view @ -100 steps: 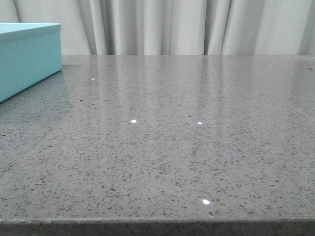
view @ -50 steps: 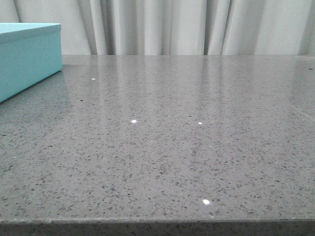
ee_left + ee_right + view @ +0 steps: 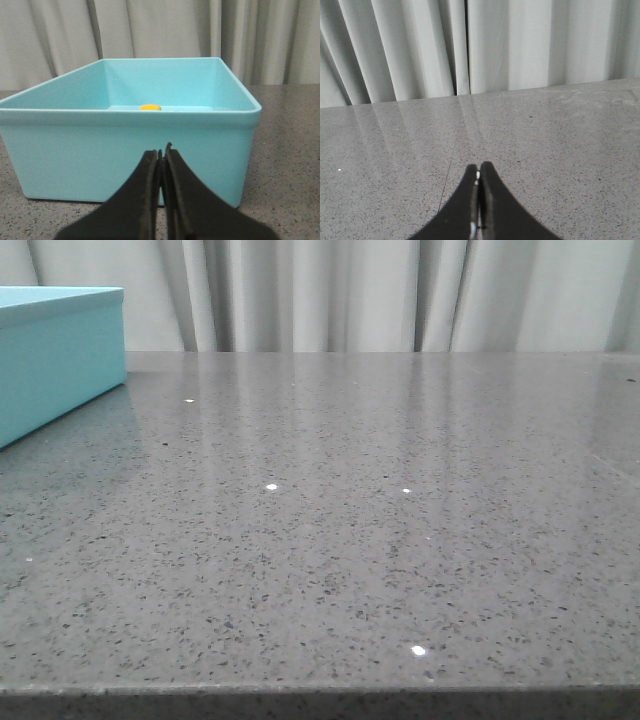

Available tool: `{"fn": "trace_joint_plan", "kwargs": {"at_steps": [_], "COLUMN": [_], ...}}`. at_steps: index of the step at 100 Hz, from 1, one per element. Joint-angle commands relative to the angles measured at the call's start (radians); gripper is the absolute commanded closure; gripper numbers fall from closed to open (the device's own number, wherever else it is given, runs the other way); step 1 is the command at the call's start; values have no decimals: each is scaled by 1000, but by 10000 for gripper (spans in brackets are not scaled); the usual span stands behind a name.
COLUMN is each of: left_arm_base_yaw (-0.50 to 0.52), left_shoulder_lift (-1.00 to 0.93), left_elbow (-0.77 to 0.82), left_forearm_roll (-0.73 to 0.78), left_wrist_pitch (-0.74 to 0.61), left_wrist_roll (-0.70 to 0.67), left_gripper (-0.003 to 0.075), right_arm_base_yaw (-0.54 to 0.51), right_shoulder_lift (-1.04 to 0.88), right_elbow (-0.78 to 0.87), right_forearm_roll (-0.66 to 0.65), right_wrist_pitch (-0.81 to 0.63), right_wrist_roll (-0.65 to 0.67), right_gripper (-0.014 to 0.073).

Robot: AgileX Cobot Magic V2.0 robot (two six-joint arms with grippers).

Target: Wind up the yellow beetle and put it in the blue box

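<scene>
Facing the blue box (image 3: pixel 130 145) on the grey surface (image 3: pixel 285 150), my left tool (image 3: pixel 162 155) has its fingers pressed together, holding nothing. The yellow beetle (image 3: pixel 150 107) lies inside the box, only its top showing at frame centre. My right tool (image 3: pixel 479 172) is also closed and empty

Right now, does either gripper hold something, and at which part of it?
Nothing is held. The left gripper and the right gripper are both shut on nothing. The yellow beetle lies inside the blue box.
</scene>
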Motion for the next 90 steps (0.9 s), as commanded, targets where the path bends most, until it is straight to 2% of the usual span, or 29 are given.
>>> {"fn": "trace_joint_plan", "kwargs": {"at_steps": [1,8,90], "left_arm_base_yaw": [-7,-7,-7], "left_shoulder_lift": [-30,-30,-30], "left_elbow": [45,45,43], "left_forearm_roll": [-21,-21,-21], "left_wrist_pitch": [-90,-62,-89], "left_wrist_roll": [-16,-16,-16], "left_gripper": [741,741,741], "right_arm_base_yaw": [0,0,0], "right_shoulder_lift": [-13,-13,-13], "right_elbow": [-22,-22,-22], "right_forearm_roll": [-37,-37,-37], "right_wrist_pitch": [-69,-69,-69], "right_wrist_roll": [-11,-11,-11], "right_gripper": [660,660,660]}}
